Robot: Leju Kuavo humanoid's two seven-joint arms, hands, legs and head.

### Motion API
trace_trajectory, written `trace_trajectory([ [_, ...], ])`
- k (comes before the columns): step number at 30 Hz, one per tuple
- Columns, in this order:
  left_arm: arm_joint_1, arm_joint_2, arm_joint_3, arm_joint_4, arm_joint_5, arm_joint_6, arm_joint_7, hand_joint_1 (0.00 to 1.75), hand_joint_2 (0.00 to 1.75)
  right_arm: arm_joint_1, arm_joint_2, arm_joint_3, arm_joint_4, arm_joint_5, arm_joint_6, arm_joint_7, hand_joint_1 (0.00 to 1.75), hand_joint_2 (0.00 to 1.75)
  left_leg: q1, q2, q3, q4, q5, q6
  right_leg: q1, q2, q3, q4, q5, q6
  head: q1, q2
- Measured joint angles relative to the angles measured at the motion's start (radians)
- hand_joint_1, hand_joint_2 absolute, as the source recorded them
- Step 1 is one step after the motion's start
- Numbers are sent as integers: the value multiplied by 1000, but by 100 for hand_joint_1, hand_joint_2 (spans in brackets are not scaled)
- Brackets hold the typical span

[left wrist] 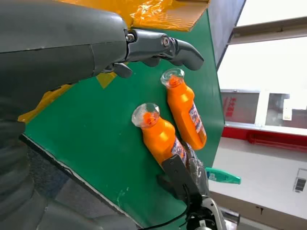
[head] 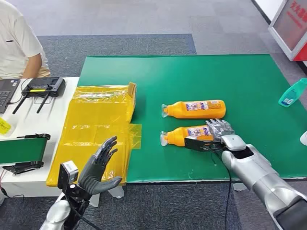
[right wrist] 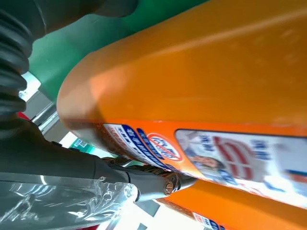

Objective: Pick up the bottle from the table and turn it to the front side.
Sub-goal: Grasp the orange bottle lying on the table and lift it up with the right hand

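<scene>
Two orange bottles with clear caps lie side by side on the green mat [head: 246, 81], caps toward my left. The far bottle [head: 194, 109] [left wrist: 187, 115] lies free. My right hand [head: 217, 130] [left wrist: 192, 170] is at the near bottle's base end but has not gripped it yet, and the bottle still rests on the mat. In the right wrist view the near bottle [right wrist: 203, 81] shows its label, with a dark finger [right wrist: 152, 181] laid beside it. My left hand [head: 99, 165] [left wrist: 72, 48] hovers open over the near edge of the yellow bag, holding nothing.
A yellow plastic bag [head: 98, 124] covers the mat's left edge. A teal bottle [head: 291, 93] lies at the far right. On the white table to the left are a black router [head: 45, 87] and a small green conveyor [head: 21, 151]. A person [head: 18, 38] sits at the far left.
</scene>
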Motion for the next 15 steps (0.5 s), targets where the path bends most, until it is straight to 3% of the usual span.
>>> trace_trajectory([
  [6,0,-2,0,4,1,0,6,0,175,5,8,1,-12,-22,-1,-2,0,175,0,0,0,0,0,0,0,0,0,0,0,0,0,0],
  [7,0,-2,-1,6,2,0,8,0,175,5,9,1,-14,-24,0,-3,35,175,0,0,0,0,0,0,0,0,0,0,0,0,0,0],
  [10,0,-3,-1,11,7,0,9,0,175,7,12,4,-17,-26,3,-6,166,175,0,0,0,0,0,0,0,0,0,0,0,0,0,0],
  [11,0,-3,-1,12,9,1,9,0,175,8,12,6,-18,-27,5,-8,175,175,0,0,0,0,0,0,0,0,0,0,0,0,0,0],
  [15,0,-2,-1,14,11,2,9,0,175,10,12,14,-19,-30,8,-12,175,175,0,0,0,0,0,0,0,0,-1,0,0,0,0,0],
])
